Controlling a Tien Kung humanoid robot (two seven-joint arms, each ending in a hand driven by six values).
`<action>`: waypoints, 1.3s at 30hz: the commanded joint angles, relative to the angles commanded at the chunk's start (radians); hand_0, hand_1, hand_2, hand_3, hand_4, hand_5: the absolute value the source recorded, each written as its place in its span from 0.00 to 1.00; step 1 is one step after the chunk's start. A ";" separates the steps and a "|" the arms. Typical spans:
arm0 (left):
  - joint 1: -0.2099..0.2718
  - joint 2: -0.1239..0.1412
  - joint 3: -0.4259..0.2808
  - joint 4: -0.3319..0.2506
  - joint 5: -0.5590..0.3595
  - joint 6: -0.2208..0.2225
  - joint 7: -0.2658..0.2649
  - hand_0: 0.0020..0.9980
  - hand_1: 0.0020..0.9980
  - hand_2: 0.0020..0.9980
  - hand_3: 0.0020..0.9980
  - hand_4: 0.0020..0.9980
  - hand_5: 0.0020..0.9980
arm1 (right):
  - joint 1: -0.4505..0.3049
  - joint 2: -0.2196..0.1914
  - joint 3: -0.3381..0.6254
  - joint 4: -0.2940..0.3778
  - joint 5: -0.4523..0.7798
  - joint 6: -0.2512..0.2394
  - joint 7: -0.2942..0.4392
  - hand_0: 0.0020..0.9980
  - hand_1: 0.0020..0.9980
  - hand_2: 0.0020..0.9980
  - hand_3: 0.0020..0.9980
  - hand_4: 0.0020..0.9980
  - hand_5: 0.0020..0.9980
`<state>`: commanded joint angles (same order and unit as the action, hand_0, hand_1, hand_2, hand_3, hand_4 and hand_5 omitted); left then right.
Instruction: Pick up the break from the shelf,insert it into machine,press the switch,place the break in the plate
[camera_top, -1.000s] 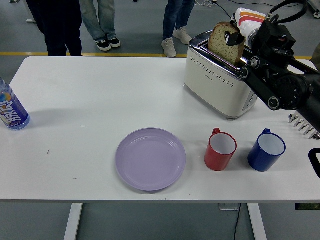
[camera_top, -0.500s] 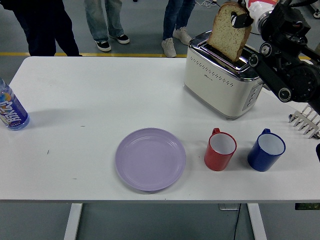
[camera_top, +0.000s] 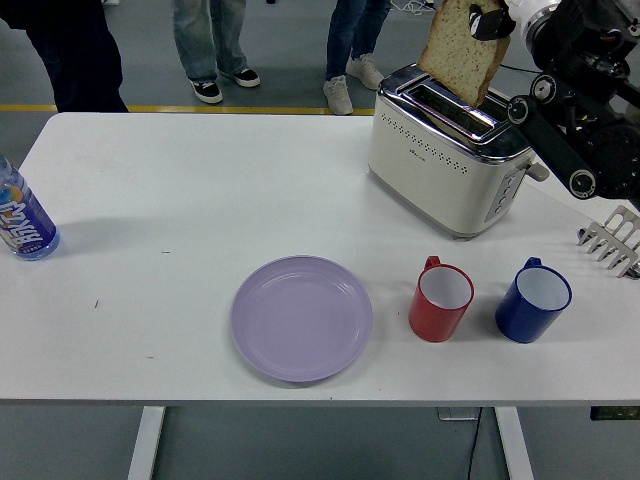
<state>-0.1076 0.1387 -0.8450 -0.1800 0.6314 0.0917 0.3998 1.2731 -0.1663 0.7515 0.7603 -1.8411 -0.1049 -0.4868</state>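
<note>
A slice of brown bread (camera_top: 460, 50) hangs in the air just above the slots of the cream and chrome toaster (camera_top: 440, 165) at the back right. My right hand (camera_top: 492, 20) is shut on the slice's upper right corner, with the black arm coming in from the right edge. A lilac plate (camera_top: 302, 317) lies empty near the table's front middle. The left arm is out of view.
A red mug (camera_top: 441, 299) and a blue mug (camera_top: 533, 300) stand in front of the toaster. A metal rack (camera_top: 612, 242) pokes in at the right edge. A blue-labelled bottle (camera_top: 22, 220) stands at the left edge. People's legs stand beyond the far side.
My right hand has lifted the bread up out of the toaster slot; it now hangs clear above it. The people at the back have shifted slightly.
</note>
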 joint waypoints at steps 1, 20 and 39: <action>0.001 0.000 0.000 0.000 0.000 0.000 0.000 0.33 0.44 0.59 0.72 0.60 1.00 | -0.002 -0.002 0.003 0.008 -0.003 0.003 -0.006 0.20 0.22 0.43 0.51 0.41 0.00; 0.004 -0.001 -0.003 0.000 0.000 -0.001 0.002 0.33 0.44 0.59 0.72 0.59 1.00 | -0.031 -0.046 0.018 0.169 0.013 0.016 -0.051 0.20 0.22 0.43 0.51 0.41 0.00; 0.015 -0.004 -0.017 0.000 0.016 0.001 0.006 0.33 0.44 0.59 0.72 0.59 1.00 | -0.085 -0.091 0.025 0.347 0.017 0.042 -0.085 0.19 0.21 0.43 0.51 0.41 0.00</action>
<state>-0.0927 0.1348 -0.8618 -0.1800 0.6477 0.0928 0.4054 1.1881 -0.2576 0.7762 1.1069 -1.8242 -0.0630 -0.5718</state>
